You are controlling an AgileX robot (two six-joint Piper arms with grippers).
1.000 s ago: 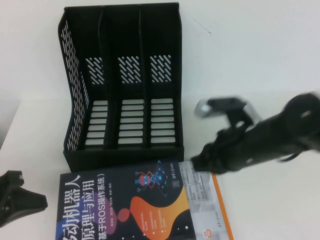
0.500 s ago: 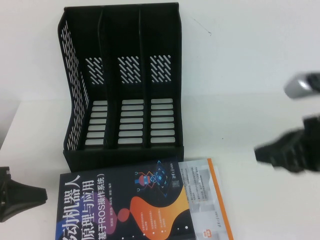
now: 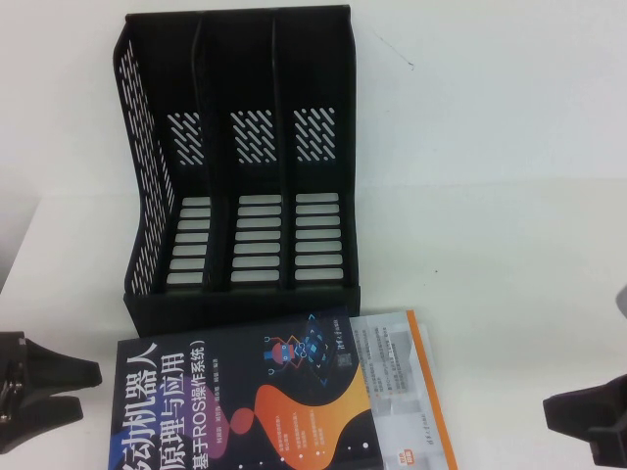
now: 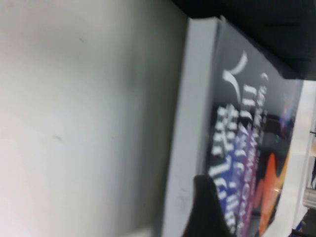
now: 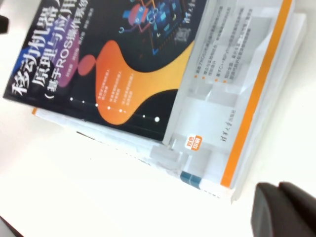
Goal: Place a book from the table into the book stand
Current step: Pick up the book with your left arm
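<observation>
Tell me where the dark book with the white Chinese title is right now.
In the high view the dark book lies flat on the table at the near edge, just in front of the book stand, between the left gripper and the right gripper.

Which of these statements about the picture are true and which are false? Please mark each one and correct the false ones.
1. The book lies flat on the table. True.
2. The book stand already holds a book in its middle slot. False: all three slots are empty.
3. The left tool is low on the left, beside the book's left edge. True.
4. The right tool is clamped on the book. False: it is low on the right, apart from the book, holding nothing.
5. The book stand is between the book and the camera. False: the book lies nearer, in front of the stand.
</observation>
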